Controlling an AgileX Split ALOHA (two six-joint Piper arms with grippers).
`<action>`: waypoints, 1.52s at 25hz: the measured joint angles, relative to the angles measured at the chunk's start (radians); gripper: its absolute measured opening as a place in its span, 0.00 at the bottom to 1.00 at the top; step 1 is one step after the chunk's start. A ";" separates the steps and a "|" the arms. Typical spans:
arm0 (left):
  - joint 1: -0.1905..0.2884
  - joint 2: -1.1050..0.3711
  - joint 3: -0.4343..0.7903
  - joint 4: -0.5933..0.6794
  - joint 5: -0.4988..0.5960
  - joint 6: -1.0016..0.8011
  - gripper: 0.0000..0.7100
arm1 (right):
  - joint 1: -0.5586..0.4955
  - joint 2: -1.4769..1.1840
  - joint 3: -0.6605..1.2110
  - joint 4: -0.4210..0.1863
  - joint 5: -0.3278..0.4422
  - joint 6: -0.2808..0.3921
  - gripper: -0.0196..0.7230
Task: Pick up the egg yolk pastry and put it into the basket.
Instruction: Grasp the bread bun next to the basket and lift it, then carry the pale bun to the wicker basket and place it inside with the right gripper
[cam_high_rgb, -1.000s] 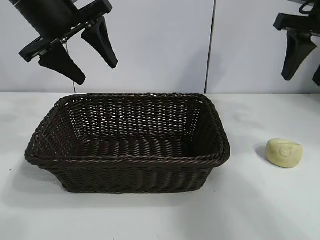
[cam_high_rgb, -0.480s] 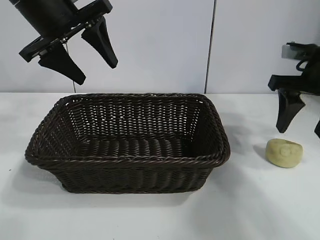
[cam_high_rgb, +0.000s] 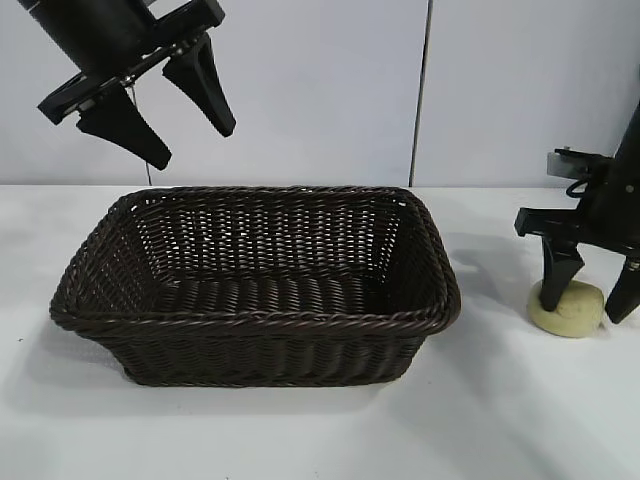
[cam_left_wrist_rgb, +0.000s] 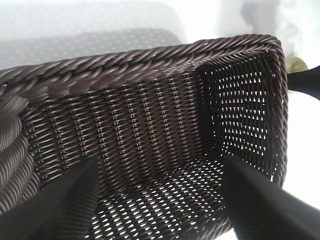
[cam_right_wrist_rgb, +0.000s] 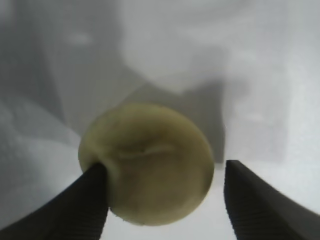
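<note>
We see a white table (cam_high_rgb: 300, 430), matte, running back to a pale wall. Two things sit directly on it: the basket (cam_high_rgb: 255, 320), dark brown wicker, left of centre, and the egg yolk pastry (cam_high_rgb: 570, 308), at 3 o'clock from the basket, apart from its rim. Both cast soft shadows on the tabletop.

A flat white matte table (cam_high_rgb: 300, 430) meets a pale grey panelled wall (cam_high_rgb: 320, 90) split by 2 dark vertical seams (cam_high_rgb: 421, 95).
</note>
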 joint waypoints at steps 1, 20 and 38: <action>0.000 0.000 0.000 0.000 0.000 0.000 0.71 | 0.000 0.000 0.000 0.000 -0.001 0.000 0.39; 0.000 0.000 0.000 0.000 0.003 0.000 0.71 | 0.000 -0.221 -0.187 0.070 0.203 -0.087 0.17; 0.000 0.000 0.000 0.000 0.003 0.000 0.71 | 0.270 -0.232 -0.234 0.178 0.261 -0.147 0.17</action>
